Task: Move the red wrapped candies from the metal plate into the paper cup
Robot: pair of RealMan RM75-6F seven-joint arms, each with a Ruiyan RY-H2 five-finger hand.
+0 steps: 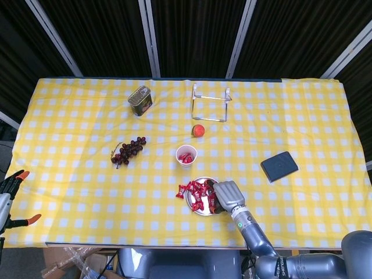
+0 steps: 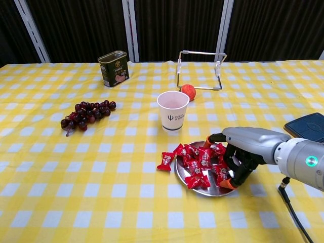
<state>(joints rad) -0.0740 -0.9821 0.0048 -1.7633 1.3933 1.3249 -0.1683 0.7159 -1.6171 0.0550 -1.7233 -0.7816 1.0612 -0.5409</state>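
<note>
Yellow-checked cloth covers the bench (image 2: 76,202), with dark curtains behind. Nearest, the right hand (image 2: 242,152) reaches in from the right, low over the plate (image 2: 178,174), its back up and its fingers (image 2: 234,174) curled down among the candies (image 2: 195,164) on the plate's right side; whether they grip one I cannot tell. One candy lies just off the plate's left rim on the cloth. The head view shows the same hand (image 1: 227,195) from above, covering the plate's (image 1: 199,210) right half, and only there do red candies show inside the cup (image 1: 186,155); the chest view shows only the cup's (image 2: 172,110) white wall and rim. The left hand (image 1: 11,192) shows in the head view alone, at the bench's near left corner, off the cloth, its fingers spread wide. Beyond the plate stands the cup, well left of it the grapes (image 2: 83,114), right of it a dark phone (image 2: 306,124). Farther back lie an orange ball (image 2: 188,91), a wire stand (image 2: 200,68) and a tin (image 2: 113,68).
</note>
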